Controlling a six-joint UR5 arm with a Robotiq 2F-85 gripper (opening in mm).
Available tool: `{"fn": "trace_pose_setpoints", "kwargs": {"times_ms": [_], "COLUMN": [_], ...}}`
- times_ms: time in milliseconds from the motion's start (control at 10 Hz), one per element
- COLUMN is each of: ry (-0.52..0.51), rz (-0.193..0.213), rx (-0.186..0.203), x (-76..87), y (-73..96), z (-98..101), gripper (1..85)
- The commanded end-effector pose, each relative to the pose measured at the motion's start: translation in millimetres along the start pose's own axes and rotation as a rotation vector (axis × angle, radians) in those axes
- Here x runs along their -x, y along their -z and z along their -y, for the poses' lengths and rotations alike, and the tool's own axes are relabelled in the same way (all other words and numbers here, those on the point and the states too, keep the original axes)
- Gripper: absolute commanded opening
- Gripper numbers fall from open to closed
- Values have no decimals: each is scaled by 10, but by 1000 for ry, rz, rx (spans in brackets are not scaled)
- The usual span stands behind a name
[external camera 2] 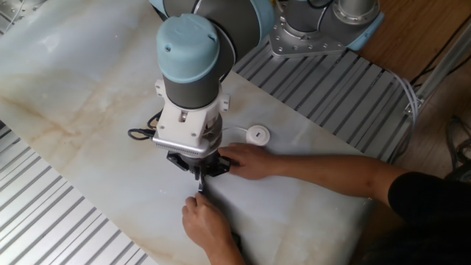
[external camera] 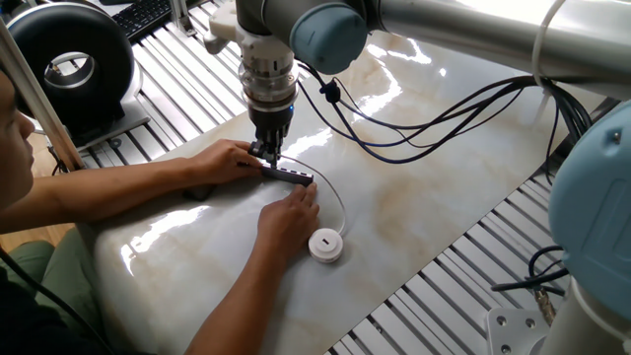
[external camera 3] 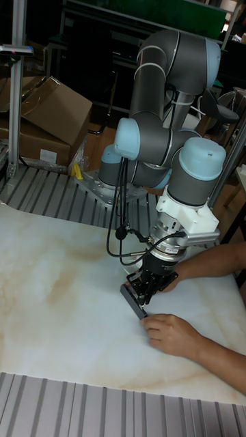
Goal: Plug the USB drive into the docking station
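**Hands crowd the dock**

One fixed view: your gripper (external camera: 268, 151) sits right at the dock (external camera: 287, 175); jaw gap unreadable. A white corded puck lies apart on glossy marble (external camera: 434, 187).

Other fixed view: the dock's hidden.

Tall fixed view: the dock (external camera 3: 133, 300) shows beneath the fingers; cartons (external camera 3: 48, 116) behind.

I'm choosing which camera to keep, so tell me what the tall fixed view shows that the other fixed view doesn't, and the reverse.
Of the two, only the tall fixed view shows the docking station as a grey bar on the table, beside the gripper. Of the two, only the other fixed view shows a white corded puck beyond the person's hand. Both show the gripper low over the marble table with a hand on each side of it; neither shows clearly how its jaws stand.
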State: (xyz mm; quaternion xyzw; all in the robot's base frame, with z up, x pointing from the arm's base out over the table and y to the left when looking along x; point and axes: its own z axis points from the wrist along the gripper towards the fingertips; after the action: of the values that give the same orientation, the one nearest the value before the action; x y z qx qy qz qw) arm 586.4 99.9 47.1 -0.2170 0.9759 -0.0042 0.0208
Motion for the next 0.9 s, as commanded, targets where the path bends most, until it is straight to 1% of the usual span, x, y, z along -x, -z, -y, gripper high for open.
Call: {"fn": "trace_pose_setpoints", "kwargs": {"times_ms": [0,100,300,800], "ry": [-3,1,13,10], "rz": [6,3,-3,-4], "rx": [3,-1,5,3], "x": [30,17,-9,-13], "y": [-27,-17,30,-3], "z": [-3,0,5,13], "gripper": [13,13,13,13]}}
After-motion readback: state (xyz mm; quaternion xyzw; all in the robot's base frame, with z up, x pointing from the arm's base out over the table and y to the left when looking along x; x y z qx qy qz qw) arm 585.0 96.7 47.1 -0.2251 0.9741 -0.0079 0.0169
